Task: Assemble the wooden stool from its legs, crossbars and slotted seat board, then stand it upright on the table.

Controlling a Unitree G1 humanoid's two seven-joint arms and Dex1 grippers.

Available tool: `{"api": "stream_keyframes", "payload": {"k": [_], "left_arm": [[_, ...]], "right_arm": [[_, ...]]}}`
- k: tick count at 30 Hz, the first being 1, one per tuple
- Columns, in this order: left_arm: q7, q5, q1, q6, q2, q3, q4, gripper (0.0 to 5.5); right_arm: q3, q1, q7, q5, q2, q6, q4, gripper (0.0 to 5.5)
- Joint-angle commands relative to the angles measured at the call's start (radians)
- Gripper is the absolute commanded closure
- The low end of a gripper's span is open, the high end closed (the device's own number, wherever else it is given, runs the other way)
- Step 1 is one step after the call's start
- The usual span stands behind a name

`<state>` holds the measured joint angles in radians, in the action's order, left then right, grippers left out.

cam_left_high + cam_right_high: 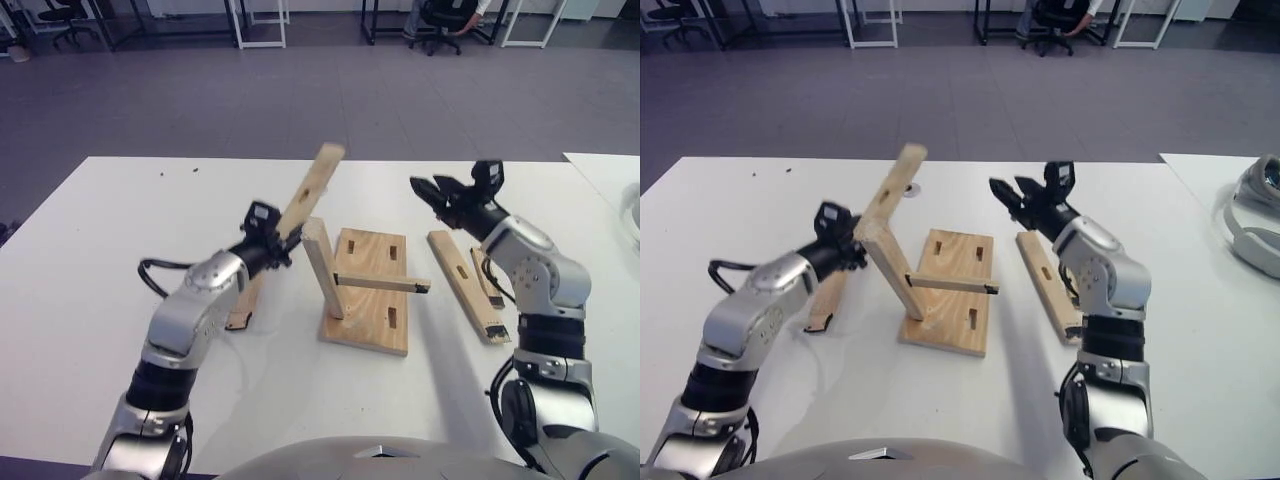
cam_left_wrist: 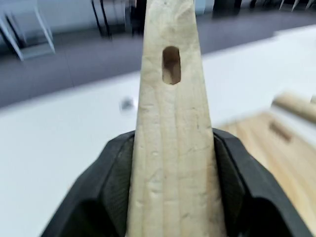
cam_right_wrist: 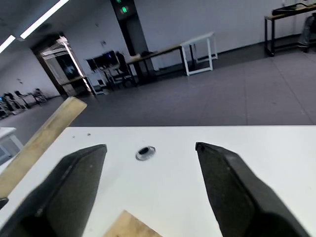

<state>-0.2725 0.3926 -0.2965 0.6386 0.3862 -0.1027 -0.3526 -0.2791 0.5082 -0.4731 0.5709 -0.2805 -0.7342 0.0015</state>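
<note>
A leg (image 1: 311,190) is being clamped by the left gripper (image 1: 272,235) just left of the seat board (image 1: 372,300). A second leg (image 1: 322,268) with a crossbar (image 1: 385,284) is being borne at the board's near-left corner. The right gripper (image 1: 440,190) is being held open beyond it.

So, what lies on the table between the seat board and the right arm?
A loose slotted leg lies flat on the table there, apart from the seat board and near the right arm, as both eye views show.
</note>
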Motion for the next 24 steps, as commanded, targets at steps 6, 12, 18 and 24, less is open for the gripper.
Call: {"api": "stream_keyframes", "payload": {"k": [6, 12, 18, 24], "left_arm": [[-0.312, -0.016, -0.209, -0.198, 0.045, -0.027, 0.073, 3.43], [-0.352, -0.061, -0.218, -0.243, 0.047, -0.029, 0.084, 3.43], [-0.357, -0.127, -0.233, -0.264, 0.061, -0.044, 0.087, 3.43], [-0.367, -0.165, -0.217, -0.271, 0.067, -0.052, 0.090, 2.67]], "right_arm": [[-0.165, 0.317, 0.168, 0.447, 0.244, -0.131, 0.111, 2.12], [-0.179, 0.298, 0.290, 0.559, 0.255, -0.166, 0.066, 3.24], [-0.189, 0.269, 0.415, 0.632, 0.242, -0.175, 0.035, 4.47], [-0.214, 0.184, 0.475, 0.639, 0.216, -0.120, -0.037, 4.49]]}}
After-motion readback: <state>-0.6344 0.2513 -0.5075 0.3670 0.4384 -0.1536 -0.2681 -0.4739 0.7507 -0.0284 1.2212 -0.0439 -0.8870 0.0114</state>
